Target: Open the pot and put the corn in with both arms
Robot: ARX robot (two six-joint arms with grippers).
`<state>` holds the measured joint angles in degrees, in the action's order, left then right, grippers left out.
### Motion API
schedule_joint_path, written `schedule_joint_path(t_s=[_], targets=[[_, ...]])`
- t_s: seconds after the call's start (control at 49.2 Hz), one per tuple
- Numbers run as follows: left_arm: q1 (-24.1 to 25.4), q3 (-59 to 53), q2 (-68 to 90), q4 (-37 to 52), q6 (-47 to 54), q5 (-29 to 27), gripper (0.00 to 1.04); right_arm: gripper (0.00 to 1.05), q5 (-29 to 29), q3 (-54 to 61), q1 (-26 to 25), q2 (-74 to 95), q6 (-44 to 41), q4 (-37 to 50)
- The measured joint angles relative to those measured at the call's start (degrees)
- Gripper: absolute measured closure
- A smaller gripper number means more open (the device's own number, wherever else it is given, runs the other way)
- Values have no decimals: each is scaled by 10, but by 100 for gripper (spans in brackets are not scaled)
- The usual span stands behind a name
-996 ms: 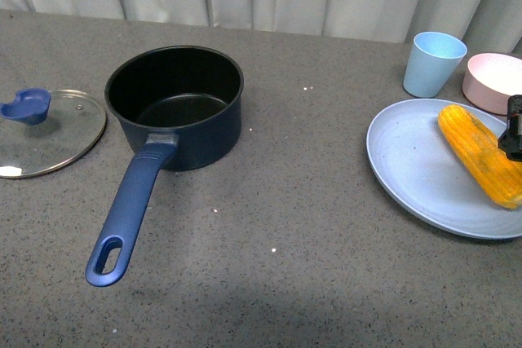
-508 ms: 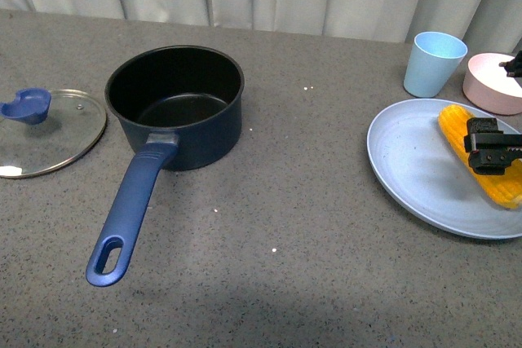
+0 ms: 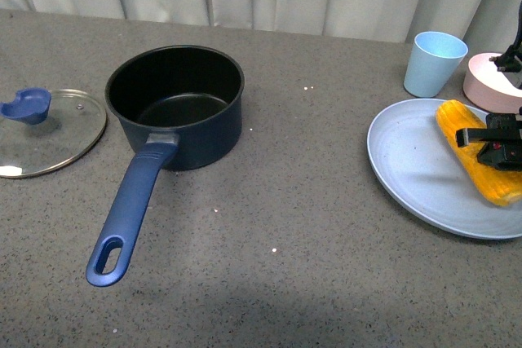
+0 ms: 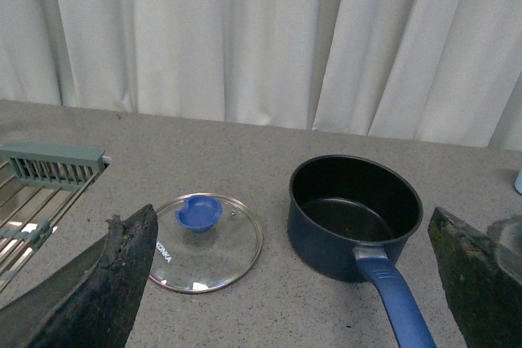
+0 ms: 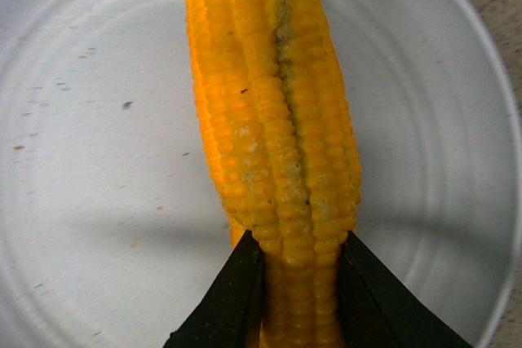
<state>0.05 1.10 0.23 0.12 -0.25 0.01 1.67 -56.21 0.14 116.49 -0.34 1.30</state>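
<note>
The dark blue pot (image 3: 174, 103) stands open at centre left, its long handle (image 3: 129, 205) pointing toward the front. The same pot (image 4: 355, 215) shows in the left wrist view. The yellow-orange corn (image 3: 475, 151) lies on a pale blue plate (image 3: 416, 173) at the right. My right gripper (image 3: 497, 143) is shut on the corn (image 5: 273, 128), one black finger pressed to each side of the cob. My left gripper (image 4: 302, 283) is open with nothing between its fingers, and it hovers short of the pot and out of the front view.
A glass lid (image 3: 45, 130) with a blue knob lies flat left of the pot, and that lid (image 4: 204, 242) also shows in the left wrist view. A pale blue cup (image 3: 435, 63) and a pink bowl (image 3: 493, 83) stand behind the plate. A metal rack (image 4: 37, 193) sits far left. Curtains hang behind.
My right gripper has come in from the right edge over the plate and closed on the corn. Pot and lid have not moved.
</note>
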Motion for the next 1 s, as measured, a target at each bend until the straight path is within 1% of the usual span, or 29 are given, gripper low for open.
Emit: schedule_joint_path(t_s=[0.02, 0.102, 0.122, 0.163, 0.183, 0.244, 0.305, 0.346, 0.447, 0.569, 0.773, 0.874, 0.996], targets=[[0, 0, 0, 0, 0, 0, 6, 86, 16, 2, 0, -7, 10, -4], [0, 0, 0, 0, 0, 0, 6, 89, 109, 4, 0, -51, 61, -10], [0, 0, 0, 0, 0, 0, 6, 90, 144, 0, 2, -66, 81, -10], [0, 0, 0, 0, 0, 0, 6, 91, 191, -12, 5, -82, 111, -7], [0, 0, 0, 0, 0, 0, 6, 91, 225, -25, 8, -88, 130, -2], [0, 0, 0, 0, 0, 0, 6, 93, 292, -60, 21, -88, 187, 12], [0, 0, 0, 0, 0, 0, 6, 93, 343, -103, 45, -68, 240, 25], [0, 0, 0, 0, 0, 0, 6, 93, 360, -130, 62, -49, 272, 31], [0, 0, 0, 0, 0, 0, 6, 94, 372, -197, 107, 8, 338, 43], [0, 0, 0, 0, 0, 0, 6, 94, 379, -260, 156, 63, 383, 47], [0, 0, 0, 0, 0, 0, 6, 94, 374, -323, 206, 112, 395, 10], [0, 0, 0, 0, 0, 0, 6, 94, 376, -345, 229, 136, 405, 10], [0, 0, 0, 0, 0, 0, 6, 94, 372, -381, 246, 166, 416, -11]])
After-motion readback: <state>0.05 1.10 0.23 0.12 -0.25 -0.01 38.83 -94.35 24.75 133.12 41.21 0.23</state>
